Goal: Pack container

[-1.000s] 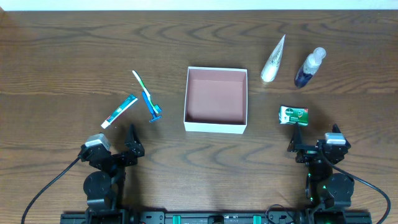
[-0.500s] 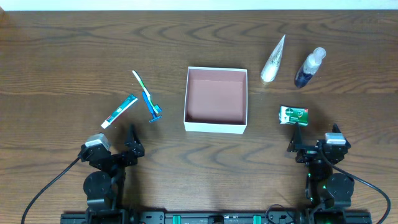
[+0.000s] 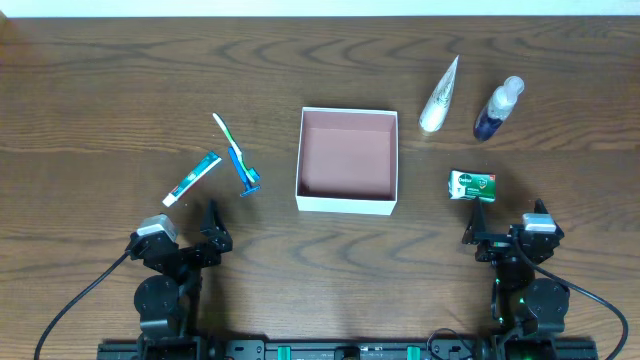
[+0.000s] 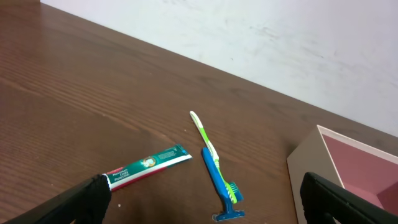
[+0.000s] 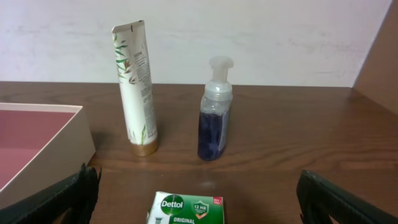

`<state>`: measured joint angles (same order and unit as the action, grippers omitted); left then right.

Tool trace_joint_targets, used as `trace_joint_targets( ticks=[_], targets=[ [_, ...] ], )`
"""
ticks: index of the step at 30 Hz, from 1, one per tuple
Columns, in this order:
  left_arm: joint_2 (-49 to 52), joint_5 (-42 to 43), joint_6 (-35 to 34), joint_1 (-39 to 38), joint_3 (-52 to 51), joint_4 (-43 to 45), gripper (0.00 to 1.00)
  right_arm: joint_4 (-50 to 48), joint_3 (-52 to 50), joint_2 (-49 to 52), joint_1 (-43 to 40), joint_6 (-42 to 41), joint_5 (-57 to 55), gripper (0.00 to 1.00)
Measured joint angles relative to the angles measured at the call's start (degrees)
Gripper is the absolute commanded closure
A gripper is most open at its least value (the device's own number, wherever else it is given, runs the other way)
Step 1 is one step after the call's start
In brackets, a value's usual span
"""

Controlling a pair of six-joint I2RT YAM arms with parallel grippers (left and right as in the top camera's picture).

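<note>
Nothing is packed yet. The container (image 3: 345, 165) sits empty, ahead and between my left gripper (image 3: 180, 245) and right gripper (image 3: 508, 238), both wide and holding nothing. Toothpaste (image 3: 192, 179), toothbrush (image 3: 228, 135) and razor (image 3: 246, 172) ahead of the left, Dettol soap (image 3: 473, 185), tube (image 3: 439, 97) and pump bottle (image 3: 497, 109) ahead of the right: all left to pack.

toothpaste tube (image 3: 192, 179), toothbrush (image 3: 228, 134) and razor (image 3: 246, 176) lie close together; white tube (image 5: 135, 87) and pump bottle (image 5: 214, 121) stand behind soap box (image 5: 186, 208).

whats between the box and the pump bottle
A white tube, upright on its cap, stands between box and bottle; clearest in the right wrist view.
</note>
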<state>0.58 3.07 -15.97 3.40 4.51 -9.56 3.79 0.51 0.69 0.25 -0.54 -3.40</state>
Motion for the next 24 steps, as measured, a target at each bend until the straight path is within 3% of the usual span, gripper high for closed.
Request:
trace_joint_targets(
  ticks=[9, 18, 24],
  targets=[
    [0.00, 0.00, 0.02, 0.00, 0.00, 0.00, 0.02, -1.29, -0.07, 0.00, 0.00, 0.00, 0.00, 0.01],
    [0.02, 0.00, 0.22, 0.00, 0.00, -0.02, 0.02, -15.72, -0.11, -0.02, 0.00, -2.60, 2.10, 0.01],
    [0.02, 0.00, 0.39, 0.00, 0.00, -0.02, 0.02, -15.91, 0.48, 1.49, 0.00, -5.16, 6.71, 0.01]
  ],
)
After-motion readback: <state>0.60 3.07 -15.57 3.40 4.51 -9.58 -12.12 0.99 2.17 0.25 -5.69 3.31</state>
